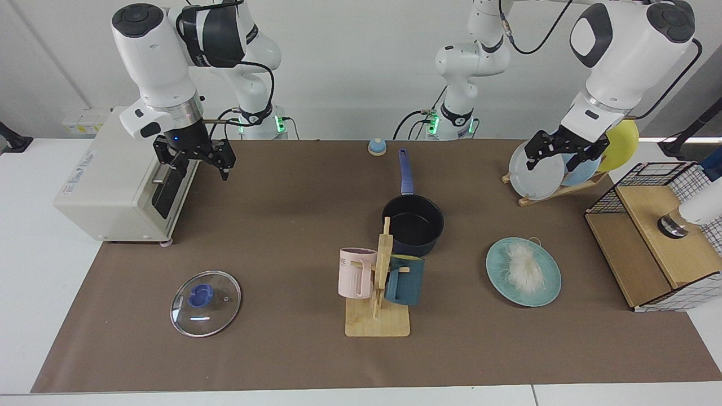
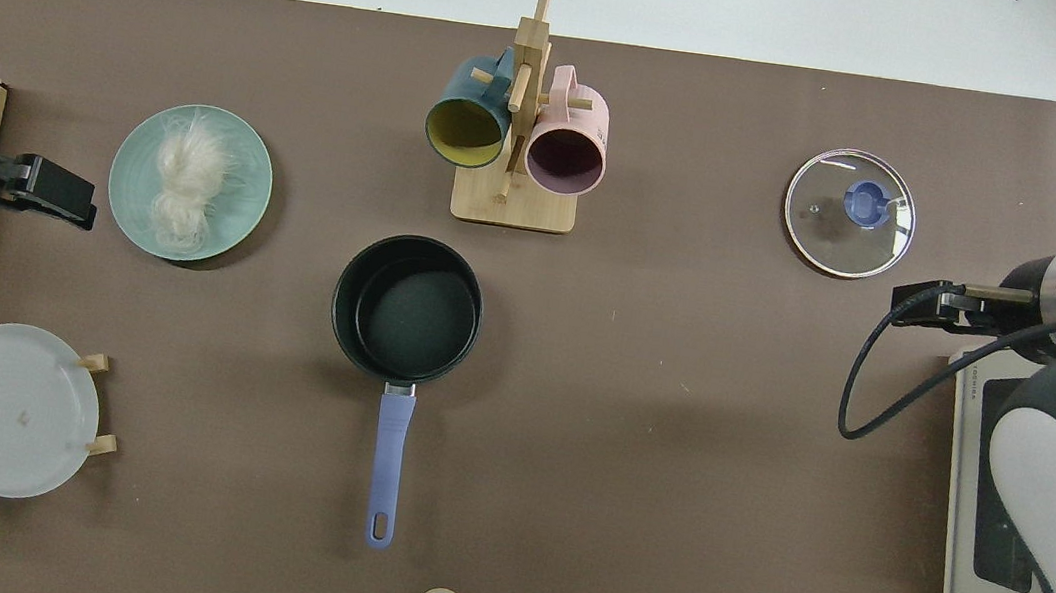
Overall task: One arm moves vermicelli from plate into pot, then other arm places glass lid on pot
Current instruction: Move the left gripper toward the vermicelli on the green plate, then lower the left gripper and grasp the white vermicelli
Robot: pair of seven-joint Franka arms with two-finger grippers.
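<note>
Nothing is in hand yet: the vermicelli [image 1: 524, 267] sits in a loose clump on the teal plate [image 1: 499, 279], well apart from the pot [image 1: 413, 225], which stands empty with its handle pointing toward the arm bases. The left gripper [image 1: 557, 153] hangs high beyond the plate, in front of the dish rack [image 1: 555, 190], jaws spread wide and holding nothing. My read: it needs to drop straight onto the middle of the clump and pinch deep, because thin strands will trail and snag on the plate's rim if caught only at the edge. The right gripper [image 1: 197, 160] waits up by the toaster oven [image 1: 121, 183], far from the pot, jaws likewise apart and empty. The glass lid [image 1: 206, 303] lies flat, knob up, well off on the pot's far side from the plate. Watch the mug stand [image 1: 379, 287]: it sits just beside the pot, and its upright post could catch a low carry.
</note>
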